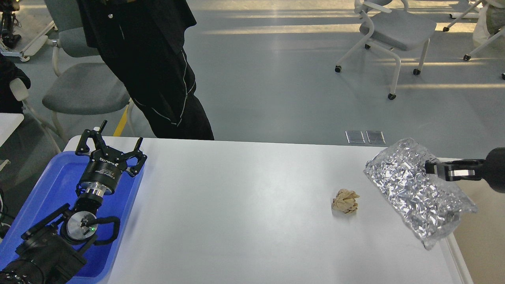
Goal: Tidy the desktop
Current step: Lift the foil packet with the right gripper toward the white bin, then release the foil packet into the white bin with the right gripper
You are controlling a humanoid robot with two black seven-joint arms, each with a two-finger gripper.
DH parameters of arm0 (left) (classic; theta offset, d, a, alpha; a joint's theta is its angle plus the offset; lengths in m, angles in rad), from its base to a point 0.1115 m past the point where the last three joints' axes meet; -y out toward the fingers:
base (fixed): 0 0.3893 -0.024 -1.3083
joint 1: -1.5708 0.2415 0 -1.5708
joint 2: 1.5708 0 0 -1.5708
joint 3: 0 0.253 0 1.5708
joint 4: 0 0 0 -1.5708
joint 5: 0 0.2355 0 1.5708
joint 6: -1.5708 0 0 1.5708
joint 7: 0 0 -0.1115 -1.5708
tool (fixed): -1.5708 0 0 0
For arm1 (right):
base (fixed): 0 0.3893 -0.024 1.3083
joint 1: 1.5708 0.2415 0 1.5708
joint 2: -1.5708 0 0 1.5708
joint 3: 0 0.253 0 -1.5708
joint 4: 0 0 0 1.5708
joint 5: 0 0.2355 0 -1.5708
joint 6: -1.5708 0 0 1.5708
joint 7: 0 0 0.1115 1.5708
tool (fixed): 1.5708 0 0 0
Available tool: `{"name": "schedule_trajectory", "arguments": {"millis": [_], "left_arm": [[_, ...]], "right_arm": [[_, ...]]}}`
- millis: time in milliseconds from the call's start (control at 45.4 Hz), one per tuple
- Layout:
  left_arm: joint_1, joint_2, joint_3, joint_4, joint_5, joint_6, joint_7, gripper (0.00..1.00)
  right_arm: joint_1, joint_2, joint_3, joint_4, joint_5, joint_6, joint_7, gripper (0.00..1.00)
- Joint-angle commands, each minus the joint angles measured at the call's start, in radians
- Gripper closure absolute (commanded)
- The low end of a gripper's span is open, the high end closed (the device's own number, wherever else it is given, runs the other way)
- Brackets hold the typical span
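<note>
The white desktop (244, 205) fills the middle of the head view. A crumpled tan paper ball (345, 201) lies on it at the right. My right gripper (432, 169) is shut on a crinkled silver foil bag (418, 193) and holds it in the air above the desktop's right edge, the bag hanging down to the right. My left gripper (112, 144) is open and empty, held above the far end of the blue tray (51, 185) at the desktop's left.
A cream-coloured bin (481, 232) stands just right of the desktop, partly hidden by the foil bag. A person in black (158, 67) stands at the far edge. Chairs (390, 27) stand on the floor beyond.
</note>
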Motion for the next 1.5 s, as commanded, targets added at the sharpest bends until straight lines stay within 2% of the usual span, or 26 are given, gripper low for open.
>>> {"name": "schedule_trajectory", "arguments": {"millis": [0,331,485,727,859,1014,1168,1476], "left_arm": [[0.000,0.000,0.000,0.000,0.000,0.000,0.000,0.00],[0.000,0.000,0.000,0.000,0.000,0.000,0.000,0.00],[0.000,0.000,0.000,0.000,0.000,0.001,0.000,0.00],[0.000,0.000,0.000,0.000,0.000,0.001,0.000,0.00],[0.000,0.000,0.000,0.000,0.000,0.000,0.000,0.00],[0.000,0.000,0.000,0.000,0.000,0.001,0.000,0.00],[0.000,0.000,0.000,0.000,0.000,0.001,0.000,0.00],[0.000,0.000,0.000,0.000,0.000,0.001,0.000,0.00]], "right_arm": [[0.058,-0.015,0.000,0.002,0.016,0.044,0.002,1.00],[0.048,-0.033,-0.007,-0.074,0.057,0.029,0.004,1.00],[0.004,-0.025,-0.020,-0.183,0.157,-0.047,0.009,1.00],[-0.126,-0.018,-0.021,-0.358,0.359,-0.155,0.090,1.00],[-0.192,0.014,-0.021,-0.481,0.490,-0.183,0.117,1.00],[-0.278,0.099,-0.020,-0.657,0.628,-0.199,0.145,1.00],[-0.350,0.215,-0.017,-0.864,0.780,-0.198,0.148,1.00],[-0.479,0.392,-0.001,-1.129,0.969,-0.201,0.156,1.00]]}}
